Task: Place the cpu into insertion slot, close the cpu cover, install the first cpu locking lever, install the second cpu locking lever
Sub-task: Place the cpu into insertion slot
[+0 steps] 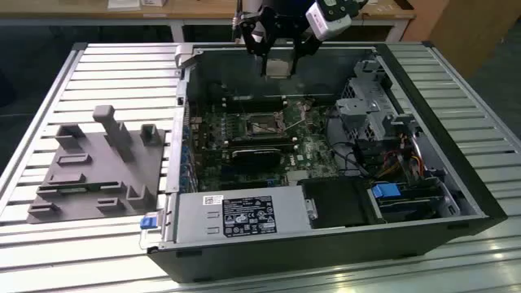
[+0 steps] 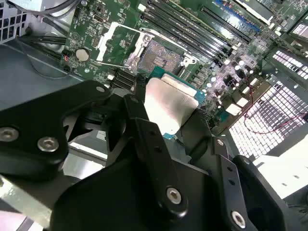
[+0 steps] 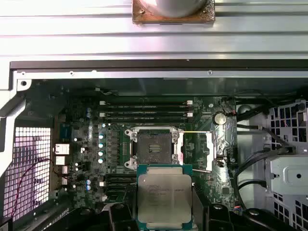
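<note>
1. At the exterior view's left, a grey parts holder (image 1: 97, 165) rests on the slatted surface (image 1: 122, 73), just beside the open computer case (image 1: 326, 250).
2. Inside the case, on the green board (image 1: 313, 149), the socket (image 1: 267, 125) lies bare with its dark centre showing. The cover (image 3: 215, 146) is swung back to one side of it, which I judge leaves a clear way straight down.
3. Over the far part of the case hangs the end effector (image 1: 277, 63). Its fingers are closed on the chip (image 3: 164, 195), pinching it by opposite edges. The pale metal top faces the first wrist view (a grip that probably spares the underside from touch). The chip is in the air, level with the board as far as I can tell. It is apart from the socket, high above it, and is not yet seated.
4. At the exterior view's right stands a metal drive cage (image 1: 366, 110) with loose cables near it, apart from the socket.
</note>
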